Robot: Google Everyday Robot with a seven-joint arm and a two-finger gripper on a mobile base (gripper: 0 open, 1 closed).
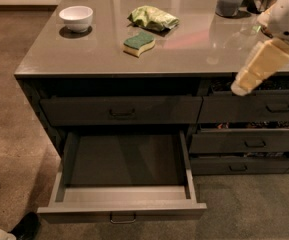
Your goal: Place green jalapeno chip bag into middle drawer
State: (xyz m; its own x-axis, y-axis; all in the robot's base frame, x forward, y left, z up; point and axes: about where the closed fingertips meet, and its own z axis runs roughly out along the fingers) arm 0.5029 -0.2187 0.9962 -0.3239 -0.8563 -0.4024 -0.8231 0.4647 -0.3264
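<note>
green jalapeno chip bag [153, 19] on countertop [84, 54], well left of gripper [240, 86] | grip state: cannot tell | middle drawer [121, 211] open

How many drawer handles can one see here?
5. Left: one on the closed drawer, one on the open middle drawer. Right: three handles stacked near the claw, which hangs by the counter. Others may be hidden.

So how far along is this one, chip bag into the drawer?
Done: the middle drawer is pulled open. In hand: nothing visibly held; the gripper hangs at the right, far from the bag. Left: the green jalapeno chip bag lies on the countertop behind the sponge, so grasping and placing it remain.
</note>
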